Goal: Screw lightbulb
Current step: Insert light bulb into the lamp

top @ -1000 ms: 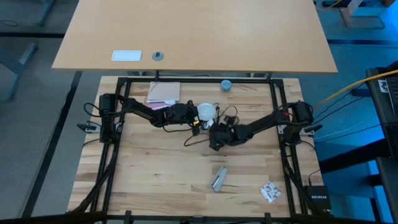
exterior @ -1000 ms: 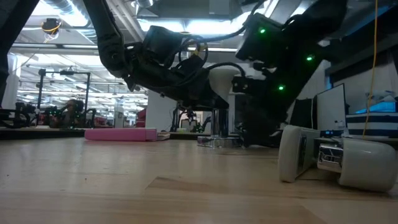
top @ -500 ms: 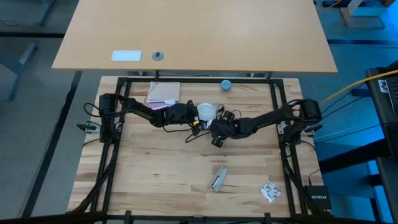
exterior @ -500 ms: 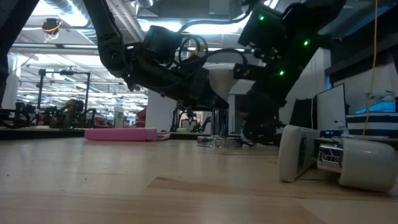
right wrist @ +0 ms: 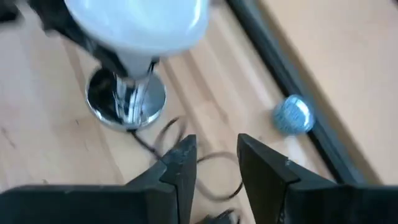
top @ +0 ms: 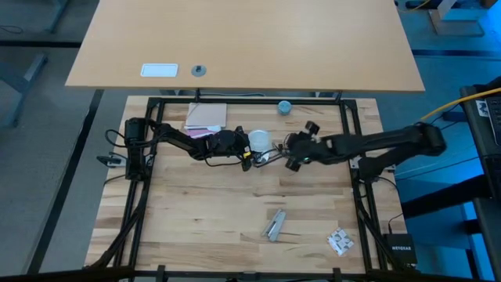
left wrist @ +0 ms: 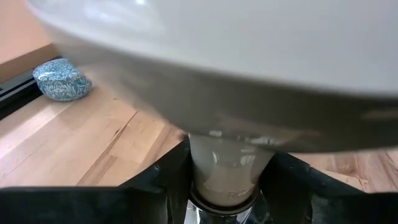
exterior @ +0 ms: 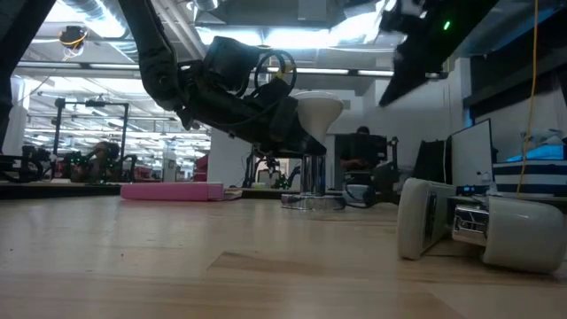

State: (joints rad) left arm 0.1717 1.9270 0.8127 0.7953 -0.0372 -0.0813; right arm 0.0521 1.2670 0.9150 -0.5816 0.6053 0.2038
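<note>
1. My left gripper (top: 244,146) sits near the middle of the table, toward its far side, fingers pinching the neck of the bulb (top: 259,140).
2. In the left wrist view, my two dark fingers (left wrist: 166,180) press on either side of the bulb's narrow neck, with the white globe filling the picture above them.
3. The bulb stands upright over the silvery socket (exterior: 312,200), neck down into its stem; the low view shows the globe (exterior: 317,110) above it.
4. My right gripper (top: 291,153) hangs just beside the bulb on the right, not touching it, raised off the wood.
5. Its fingers (right wrist: 179,169) are spread a little, with nothing between them.
6. A thin black cord (right wrist: 163,140) trails from the socket base across the planks.
7. A small blue-grey cap (top: 284,106) lies by the table's far rail, well apart from the bulb.
</note>
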